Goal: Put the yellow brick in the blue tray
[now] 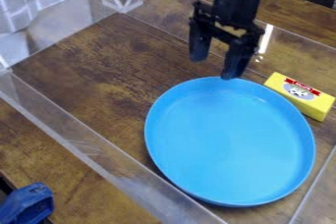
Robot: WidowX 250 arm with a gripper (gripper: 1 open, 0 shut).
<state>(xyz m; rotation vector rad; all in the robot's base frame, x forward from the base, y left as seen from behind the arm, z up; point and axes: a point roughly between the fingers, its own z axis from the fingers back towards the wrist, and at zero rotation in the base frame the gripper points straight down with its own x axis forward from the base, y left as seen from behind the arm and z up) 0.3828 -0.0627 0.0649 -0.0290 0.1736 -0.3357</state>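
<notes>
The black gripper (219,57) is hanging fingers-down over the dark wooden table (92,81), just above the far rim of the blue tray (230,140). Its jaws are standing spread apart and nothing is sitting between them. The yellow brick (301,94) is lying flat on the wood to the right of the gripper, close beside the tray's upper right edge but outside it, its white label with red marks facing up. The tray is sitting with nothing in it. Clear plastic walls (79,149) are fencing in the table.
</notes>
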